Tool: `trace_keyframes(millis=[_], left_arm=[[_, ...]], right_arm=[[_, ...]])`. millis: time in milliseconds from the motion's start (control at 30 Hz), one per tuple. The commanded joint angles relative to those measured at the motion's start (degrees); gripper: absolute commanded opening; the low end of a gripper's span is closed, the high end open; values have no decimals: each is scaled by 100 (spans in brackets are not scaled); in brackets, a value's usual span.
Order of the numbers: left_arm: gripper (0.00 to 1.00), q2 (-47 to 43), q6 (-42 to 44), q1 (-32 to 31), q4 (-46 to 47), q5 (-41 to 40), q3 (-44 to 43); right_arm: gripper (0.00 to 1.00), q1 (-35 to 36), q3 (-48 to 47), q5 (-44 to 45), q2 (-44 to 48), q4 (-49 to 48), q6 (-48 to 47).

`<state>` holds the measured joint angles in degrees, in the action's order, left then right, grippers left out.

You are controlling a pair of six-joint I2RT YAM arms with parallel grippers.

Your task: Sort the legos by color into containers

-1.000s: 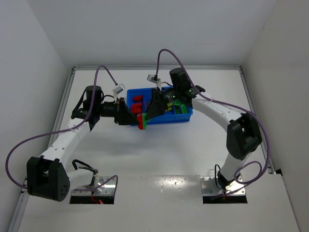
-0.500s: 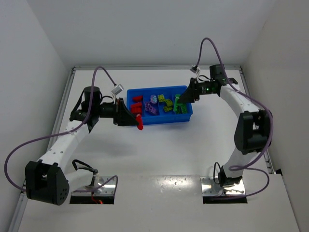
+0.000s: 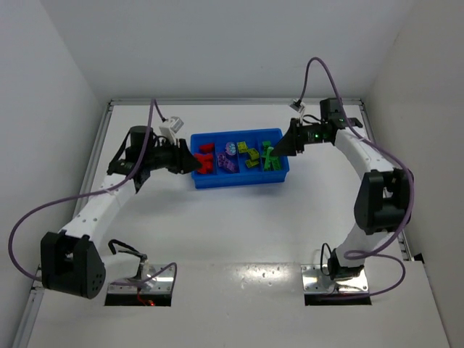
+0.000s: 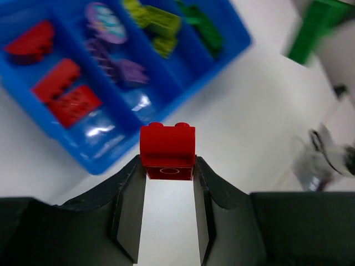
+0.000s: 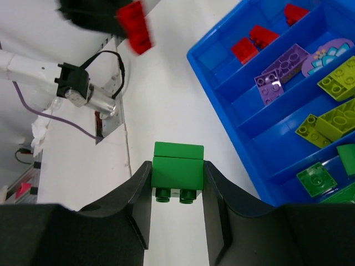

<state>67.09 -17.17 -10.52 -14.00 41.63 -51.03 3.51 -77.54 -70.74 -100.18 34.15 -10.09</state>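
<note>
At opposite ends of the blue tray (image 3: 239,181), the left fingers (image 4: 128,194) clench a red brick (image 4: 167,151) and the right fingers (image 5: 213,199) clench a green brick (image 5: 177,173). Each brick should be centred above its matching compartment before release. From left to right, the compartments hold red bricks (image 3: 206,165), purple pieces (image 3: 228,163), yellow-green bricks (image 3: 251,156) and green bricks (image 3: 274,164).

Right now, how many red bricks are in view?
4: three red bricks lie in the tray's end compartment; a fourth brick sits in the left pincer. Others may be hidden.
</note>
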Motion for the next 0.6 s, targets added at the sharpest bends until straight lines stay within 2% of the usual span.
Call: trace_keyframes(millis=[0,33,133,333,467,533,567], left_arm=[[0,801,258,-64,-6,-1999,-504],[0,1014,258,-64,-6,-2001,-592],[8,1699,258,-117,117,-2001,-987],[13,2588,363,-221,117,-1921,-1708],[23,2835,478,-344,117,-1974,-1858],[40,2836,478,-397,117,-2027,-1858],[55,2897,478,-398,117,-2027,-1858]], right_arm=[[0,18,159,-326,683,-127,-56],[0,18,317,-326,910,-267,24],[0,18,747,-379,1254,-689,524],[0,80,1566,-256,1932,-2375,1772],[0,80,1566,-256,1932,-2378,1773],[0,80,1566,-256,1932,-2326,1773],[0,80,1566,-256,1932,-2325,1773]])
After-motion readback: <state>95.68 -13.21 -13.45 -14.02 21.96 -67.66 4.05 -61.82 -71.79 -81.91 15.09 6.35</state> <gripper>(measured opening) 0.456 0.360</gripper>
